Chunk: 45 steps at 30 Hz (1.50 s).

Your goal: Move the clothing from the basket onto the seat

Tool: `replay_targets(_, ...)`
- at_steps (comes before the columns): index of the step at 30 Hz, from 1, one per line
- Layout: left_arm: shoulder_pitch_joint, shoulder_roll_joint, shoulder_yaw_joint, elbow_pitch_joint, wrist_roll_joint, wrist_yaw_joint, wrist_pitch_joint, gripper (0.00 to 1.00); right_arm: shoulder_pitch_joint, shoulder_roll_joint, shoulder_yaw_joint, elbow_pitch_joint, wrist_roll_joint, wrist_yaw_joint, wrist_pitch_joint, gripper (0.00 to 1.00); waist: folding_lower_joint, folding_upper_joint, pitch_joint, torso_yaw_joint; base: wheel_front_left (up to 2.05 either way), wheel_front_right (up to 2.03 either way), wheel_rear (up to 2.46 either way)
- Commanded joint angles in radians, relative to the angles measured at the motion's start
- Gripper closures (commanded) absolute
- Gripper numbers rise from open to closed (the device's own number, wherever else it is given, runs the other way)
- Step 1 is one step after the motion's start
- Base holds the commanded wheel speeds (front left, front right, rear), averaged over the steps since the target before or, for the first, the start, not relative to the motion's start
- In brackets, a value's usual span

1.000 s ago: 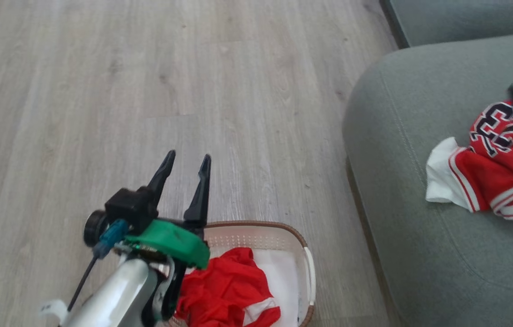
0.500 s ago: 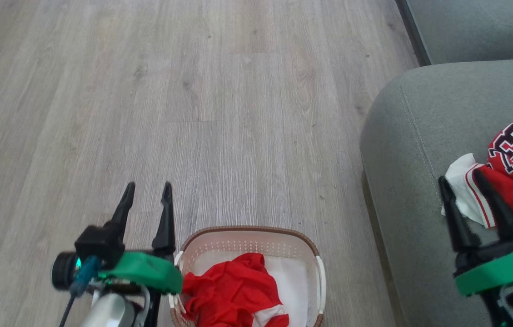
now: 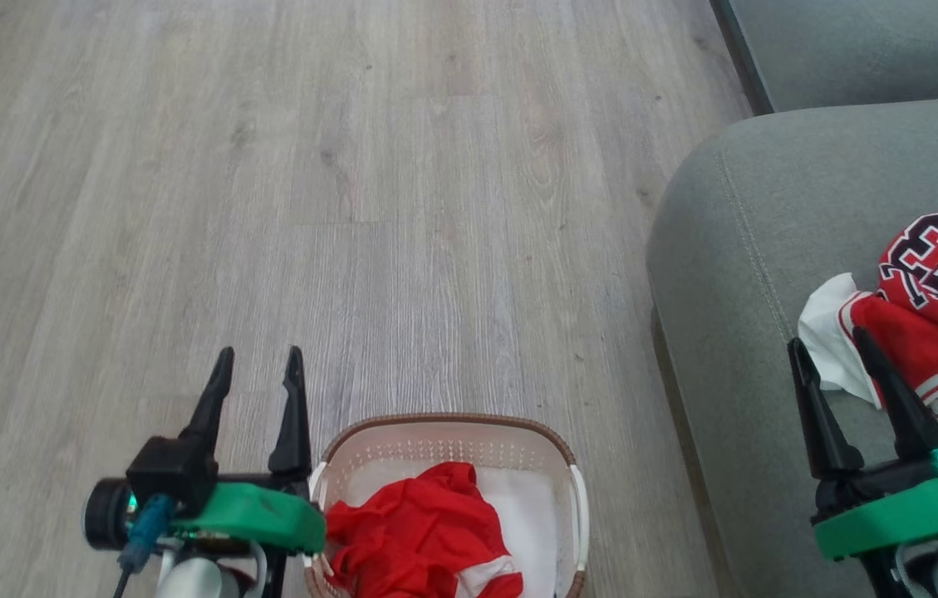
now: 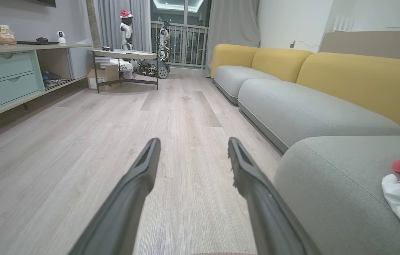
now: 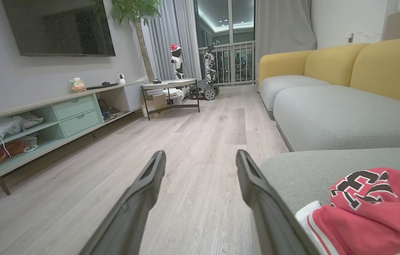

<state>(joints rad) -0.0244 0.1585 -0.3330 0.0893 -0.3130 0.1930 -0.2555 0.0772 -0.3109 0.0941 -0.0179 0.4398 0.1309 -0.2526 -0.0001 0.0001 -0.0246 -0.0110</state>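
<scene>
left claw beside basket, fingers spread, empty, pointing forward. right claw likewise, over seat edge. red garment bunched in basket's left half; numbered jersey crumpled on seat, white end toward that edge.

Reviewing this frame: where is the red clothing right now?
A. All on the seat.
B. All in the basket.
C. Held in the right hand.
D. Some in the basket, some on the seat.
D: one red garment lies in the basket, a numbered garment lies on the seat, and the left hand and right hand are both open, holding nothing.
</scene>
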Motion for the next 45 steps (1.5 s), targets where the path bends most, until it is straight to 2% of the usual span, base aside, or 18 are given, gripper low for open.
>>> replay_targets(1, -0.023, -0.001, 0.049, -0.03, 0.014, -0.007, -0.006, 0.0, -0.012, -0.009, 0.007, -0.038, -0.008, 0.0, -0.009, 0.0, 0.0001, -0.0001, 0.001, -0.002, 0.0, 0.0, 0.0)
replay_targets(11, -0.016, -0.05, 0.108, -0.011, 0.064, -0.064, -0.006, 0.0, -0.018, -0.007, 0.002, -0.04, -0.004, 0.0, -0.009, 0.0, 0.0001, -0.0001, 0.009, -0.008, 0.0, 0.0, 0.0)
replay_targets(25, -0.021, -0.087, 0.144, 0.016, 0.104, -0.109, -0.006, 0.0, -0.035, -0.02, 0.016, -0.049, 0.014, 0.0, -0.009, 0.0, 0.0001, -0.0001, 0.042, -0.022, 0.0, 0.0, 0.0)
replay_targets(36, -0.112, -0.105, 0.094, 0.051, 0.14, -0.092, -0.006, 0.0, -0.133, -0.082, 0.042, -0.084, 0.076, 0.0, -0.009, 0.0, 0.0001, -0.0001, 0.202, -0.073, 0.0, 0.0, 0.0)
replay_targets(45, -0.265, -0.108, -0.002, 0.247, 0.097, -0.082, -0.006, 0.0, -0.233, -0.137, 0.043, -0.1, 0.119, 0.0, -0.009, 0.0, 0.0001, -0.0001, 0.34, -0.104, 0.0, 0.0, 0.0)
